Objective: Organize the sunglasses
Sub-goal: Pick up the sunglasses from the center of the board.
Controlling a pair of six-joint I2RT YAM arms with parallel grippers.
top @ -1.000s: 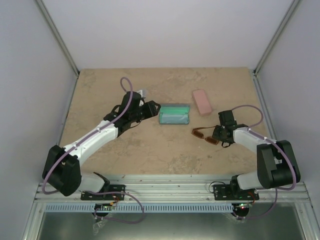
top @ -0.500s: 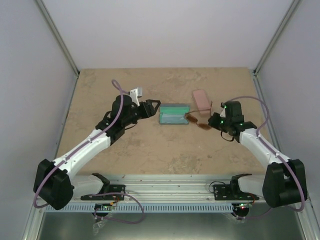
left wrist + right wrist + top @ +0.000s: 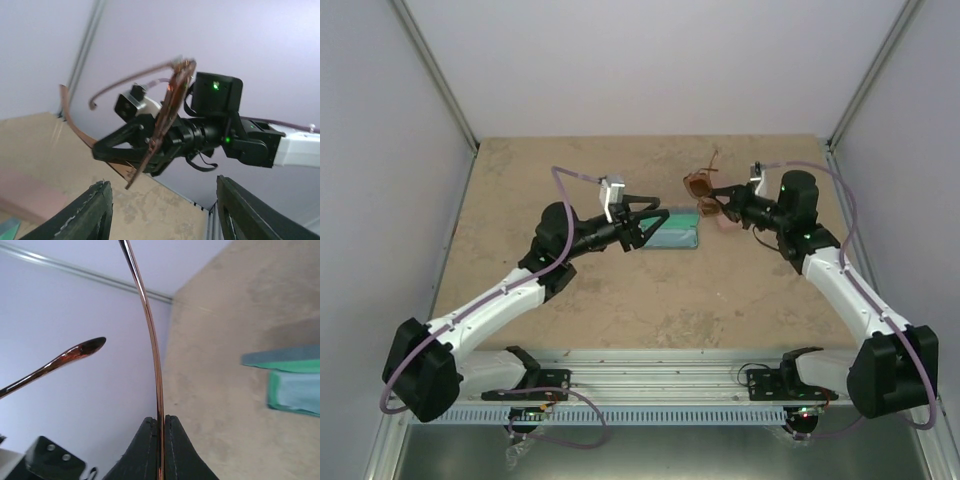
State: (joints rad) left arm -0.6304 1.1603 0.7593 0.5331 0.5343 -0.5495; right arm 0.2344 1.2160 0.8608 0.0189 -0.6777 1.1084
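My right gripper (image 3: 720, 199) is shut on one temple of the amber-brown sunglasses (image 3: 699, 186) and holds them in the air above the table's far middle. In the right wrist view the thin amber arm (image 3: 155, 365) is pinched between my shut fingers (image 3: 145, 450), and the other temple tip (image 3: 75, 351) hangs free at the left. My left gripper (image 3: 655, 222) is open and empty, level with the open teal case (image 3: 678, 236) and facing the lifted sunglasses (image 3: 167, 107). The black wire-frame sunglasses are out of view.
The teal case also shows in the right wrist view (image 3: 295, 385) with its pale lining. The pink case (image 3: 728, 222) lies just behind my right gripper, mostly hidden, and shows low left in the left wrist view (image 3: 25, 195). White walls enclose the table on three sides.
My right gripper has lifted the amber sunglasses off the table and carried them up and toward the far middle. My left gripper has moved right to the teal case and tilted upward.
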